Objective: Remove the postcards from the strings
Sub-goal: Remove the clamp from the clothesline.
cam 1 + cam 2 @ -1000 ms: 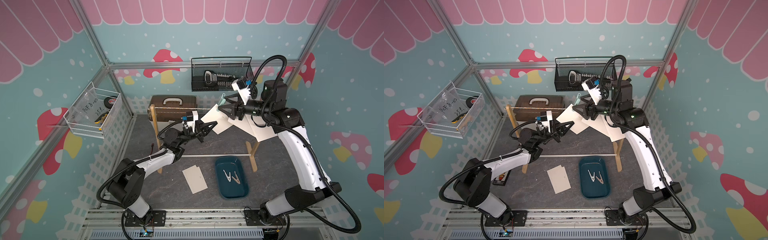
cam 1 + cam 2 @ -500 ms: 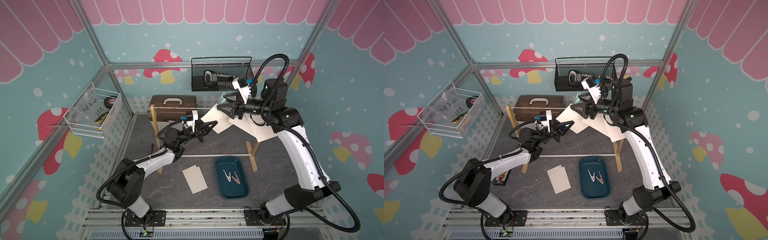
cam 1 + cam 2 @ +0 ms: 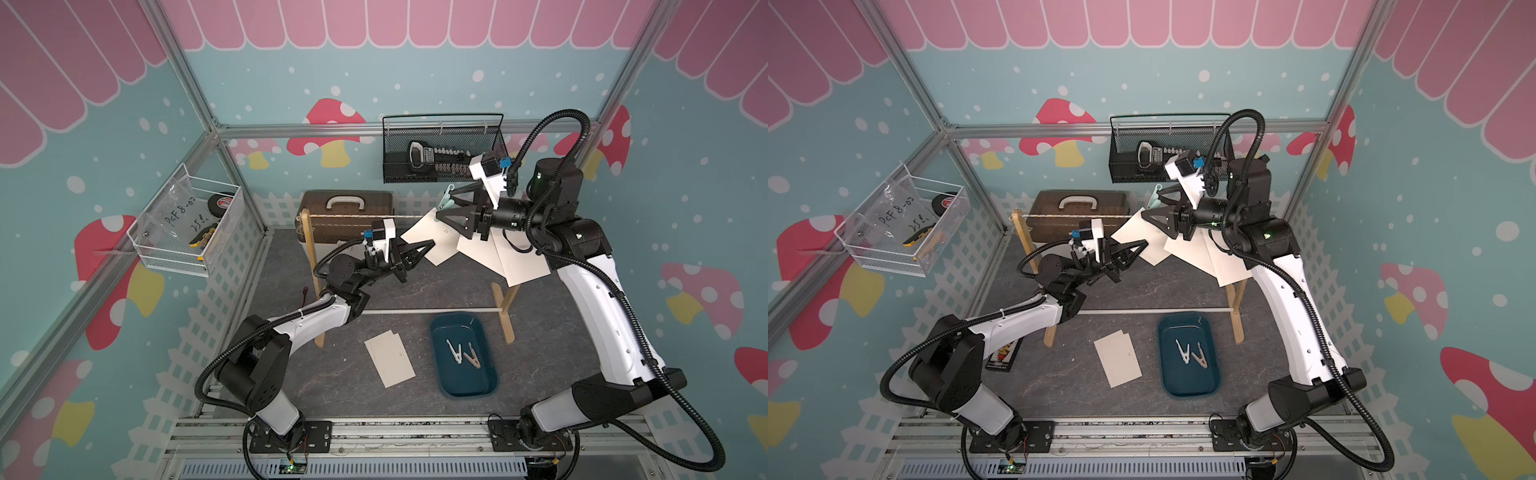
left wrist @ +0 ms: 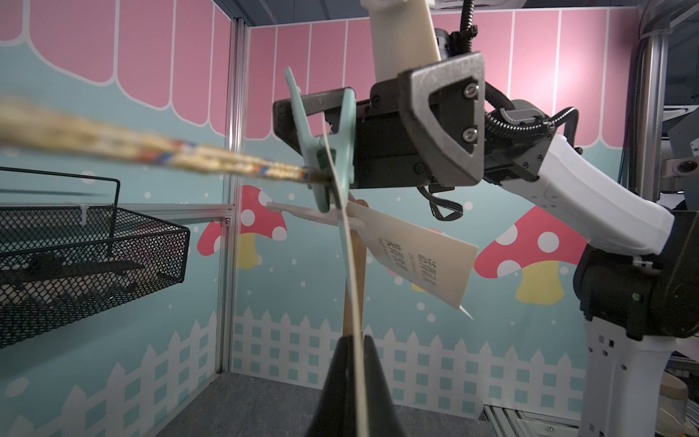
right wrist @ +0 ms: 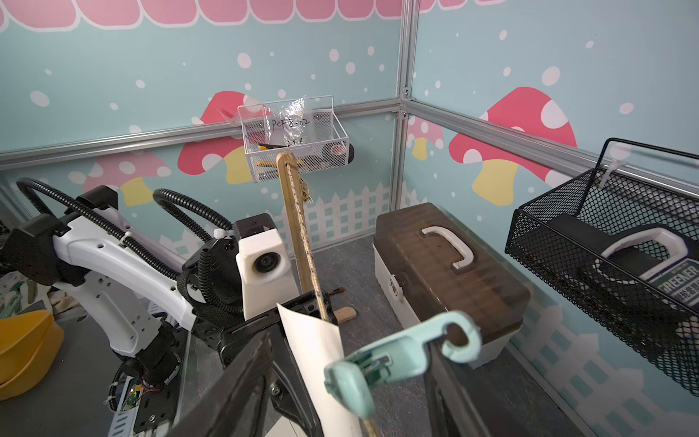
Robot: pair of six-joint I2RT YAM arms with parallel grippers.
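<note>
The step in hand is freeing one postcard (image 3: 432, 230) that hangs from the string (image 3: 353, 216) near its middle, pinned there by a mint clothespin (image 5: 397, 359). The left claw (image 3: 429, 247) is clamped shut on the card's lower corner. The right claw (image 3: 444, 204) has its jaws on either side of the clothespin, but I cannot tell whether they press it yet.

To do this well, the right claw should probably squeeze the clip's handles fully, so its mouth clears both paper and string, before the left arm draws anything. That pull is best kept gentle, downward and along the card's own plane. Tugging early could tear the corner or drag the string and its stand.

More hanging cards (image 3: 515, 257) sit just behind the right claw and could be knocked. Two freed cards (image 3: 390, 359) lie on the tabletop (image 3: 415, 286) beside a blue tray (image 3: 463, 386).
</note>
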